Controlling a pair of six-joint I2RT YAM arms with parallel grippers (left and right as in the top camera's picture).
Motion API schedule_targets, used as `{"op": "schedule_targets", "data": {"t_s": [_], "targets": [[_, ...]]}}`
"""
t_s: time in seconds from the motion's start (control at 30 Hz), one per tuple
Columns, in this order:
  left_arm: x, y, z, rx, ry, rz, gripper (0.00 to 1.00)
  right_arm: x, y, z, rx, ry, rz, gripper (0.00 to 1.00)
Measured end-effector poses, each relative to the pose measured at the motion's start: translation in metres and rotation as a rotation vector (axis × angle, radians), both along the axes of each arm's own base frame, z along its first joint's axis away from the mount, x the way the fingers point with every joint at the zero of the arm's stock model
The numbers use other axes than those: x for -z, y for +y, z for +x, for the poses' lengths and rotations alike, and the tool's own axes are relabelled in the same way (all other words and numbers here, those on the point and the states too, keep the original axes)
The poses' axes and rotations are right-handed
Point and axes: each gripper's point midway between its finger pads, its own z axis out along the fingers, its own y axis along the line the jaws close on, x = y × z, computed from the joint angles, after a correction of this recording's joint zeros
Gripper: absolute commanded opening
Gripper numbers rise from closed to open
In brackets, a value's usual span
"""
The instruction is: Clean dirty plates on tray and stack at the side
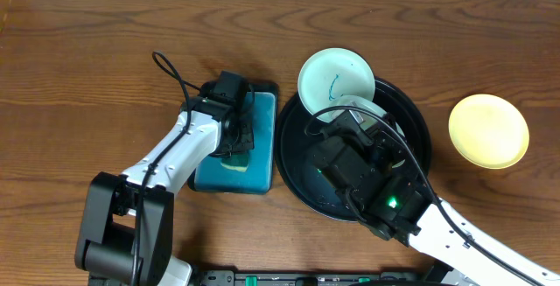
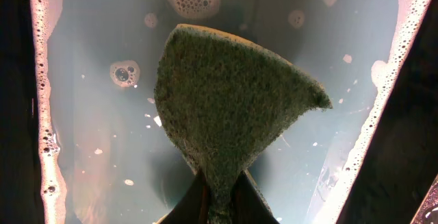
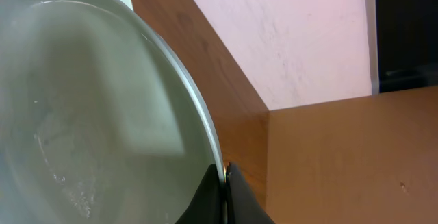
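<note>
Two pincers, both pressed together on something: my left pincer (image 2: 217, 191) pinches the green sponge (image 2: 226, 101) by its narrow end, the wide end fanned out over the soapy water (image 2: 102, 135) in the rectangular tray (image 1: 262, 181). My right pincer (image 3: 224, 183) nips the rim of a mint plate (image 3: 89, 114), held tipped up above the round black tray (image 1: 418, 120). What the next move turns on, as I judge it, is that the sponge lies to the left of that plate, with the two trays side by side between my arms. So the left arm must carry it rightward to the plate's face while the right holds steady. A second mint plate (image 1: 335, 76), scribbled in teal, leans on the round tray's far-left rim, close to that path. The yellow plate (image 1: 488, 130) lies on the table (image 1: 87, 59) to the right, well apart from the tray.
</note>
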Motion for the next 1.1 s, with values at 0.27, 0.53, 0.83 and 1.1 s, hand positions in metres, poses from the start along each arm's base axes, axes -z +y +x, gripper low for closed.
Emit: {"op": "schedule_targets", "data": {"t_s": [0.27, 0.53, 0.83, 1.1], "targets": [[0.000, 0.000, 0.000, 0.000, 0.000, 0.000, 0.08, -0.005, 0.002, 0.003, -0.005, -0.021, -0.006, 0.01], [0.000, 0.000, 0.000, 0.000, 0.000, 0.000, 0.08, -0.006, 0.003, 0.003, -0.007, -0.023, -0.007, 0.01], [0.000, 0.000, 0.000, 0.000, 0.000, 0.000, 0.08, -0.008, -0.001, 0.005, 0.011, -0.034, -0.010, 0.01], [0.000, 0.000, 0.000, 0.000, 0.000, 0.000, 0.08, -0.013, -0.004, 0.006, 0.034, -0.063, -0.003, 0.01]]}}
